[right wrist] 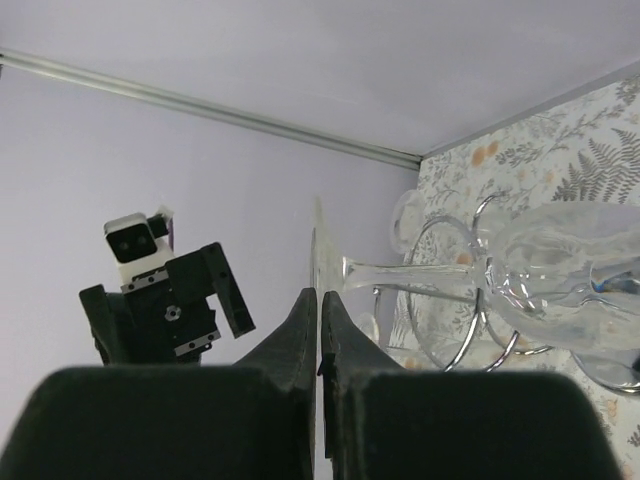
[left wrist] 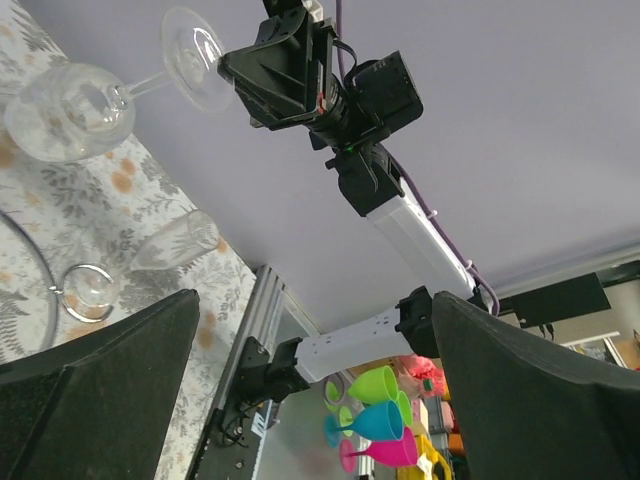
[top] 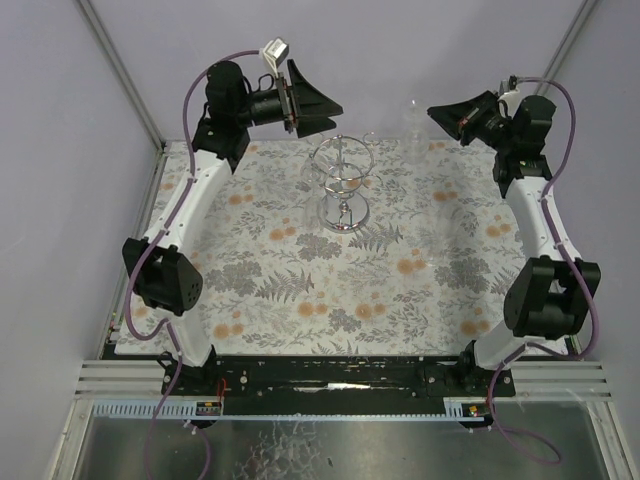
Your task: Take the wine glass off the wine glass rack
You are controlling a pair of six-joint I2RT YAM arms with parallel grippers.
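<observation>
My right gripper [top: 436, 112] [right wrist: 320, 300] is shut on the thin foot of a clear wine glass [top: 412, 135] [right wrist: 560, 265]. The glass hangs bowl down, to the right of the chrome wine glass rack [top: 343, 185] and apart from it. In the left wrist view the same wine glass [left wrist: 70, 105] shows at the upper left, its foot in the right gripper [left wrist: 240, 75]. My left gripper [top: 325, 108] [left wrist: 320, 400] is open and holds nothing, raised just left of the rack's top. Another clear glass [left wrist: 175, 240] hangs by a rack ring [left wrist: 85, 285].
The rack stands on a floral tablecloth [top: 330, 290] at the back middle of the table. Purple walls close in the back and sides. Coloured plastic glasses [left wrist: 385, 420] lie beyond the table's near edge. The rack's wire rings [right wrist: 450, 300] are to the left of the held glass.
</observation>
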